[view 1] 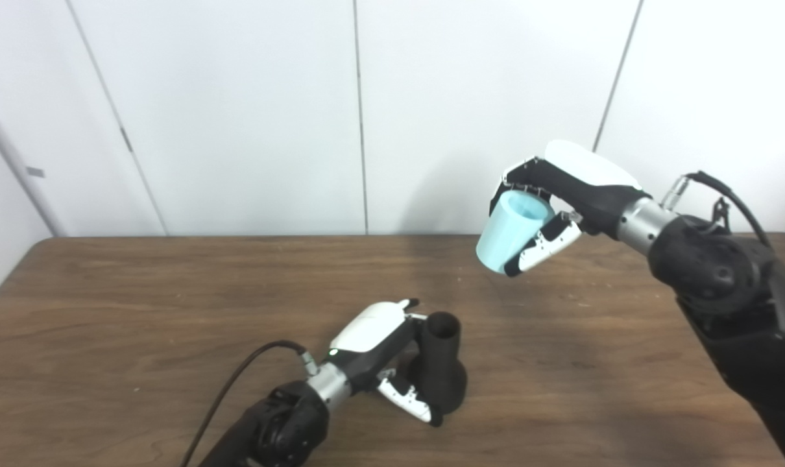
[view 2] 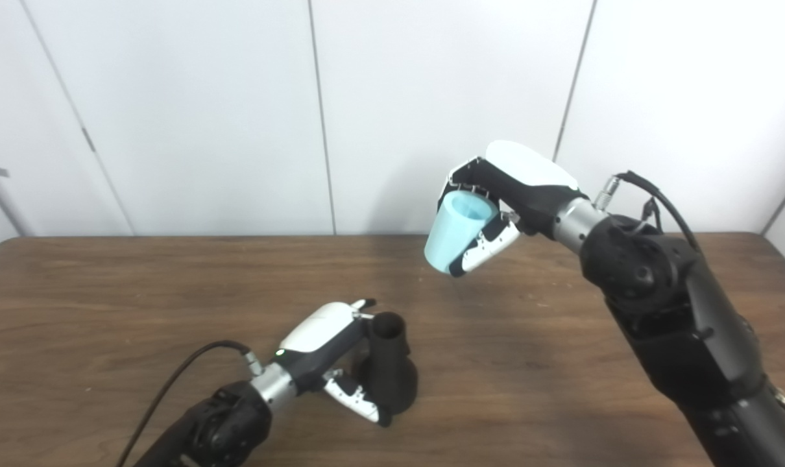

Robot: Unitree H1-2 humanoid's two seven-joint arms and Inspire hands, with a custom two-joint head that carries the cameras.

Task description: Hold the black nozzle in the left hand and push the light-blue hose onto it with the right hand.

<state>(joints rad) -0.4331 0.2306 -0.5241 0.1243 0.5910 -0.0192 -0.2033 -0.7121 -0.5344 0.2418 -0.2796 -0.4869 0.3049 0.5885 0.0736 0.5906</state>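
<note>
Left hand (view 1: 392, 353) grips black nozzle (view 1: 441, 366) on table; right hand (view 1: 548, 201) holds light-blue hose (view 1: 512, 237) aloft, well apart.

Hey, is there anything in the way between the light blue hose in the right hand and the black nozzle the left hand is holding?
Nothing visible. The light-blue hose, held up by the right hand, has only open air and bare table between it and the black nozzle gripped by the left hand.

- You have the black nozzle (view 1: 439, 368) standing upright on the table, wide base down, narrow open neck up, clasped low.
- Your light-blue hose (view 1: 512, 233), a short tapered sleeve, is held tilted in the air, well apart from it.
</note>
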